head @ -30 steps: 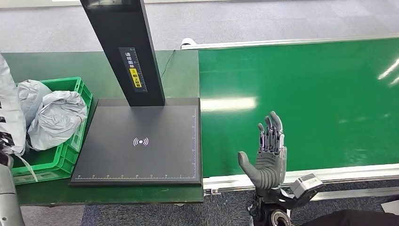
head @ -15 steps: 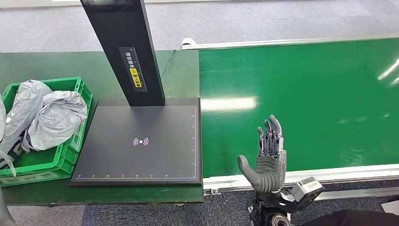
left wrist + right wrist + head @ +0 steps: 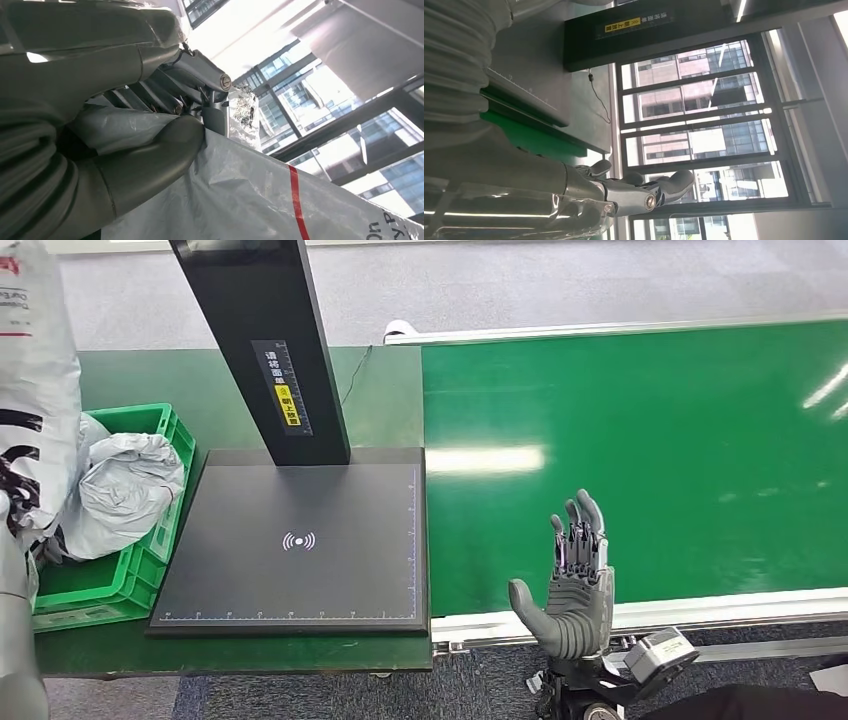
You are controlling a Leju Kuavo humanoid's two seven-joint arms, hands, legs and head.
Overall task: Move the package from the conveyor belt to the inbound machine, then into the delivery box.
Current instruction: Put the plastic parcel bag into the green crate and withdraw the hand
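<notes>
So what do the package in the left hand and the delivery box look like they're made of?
The package looks like a thin grey plastic mailer bag: slightly glossy, crumpled and creased where the left hand grips it, with printed red and black markings. The delivery box looks like rigid moulded green plastic, a crate with ribbed, slotted walls. Both are judged from appearance only.

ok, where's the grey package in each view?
Head view: grey package at the far left edge, above the green crate.
Left wrist view: held in the left hand, bag across the lower frame.
Right wrist view: absent.
Shared landmark: the package's red stripe.
</notes>
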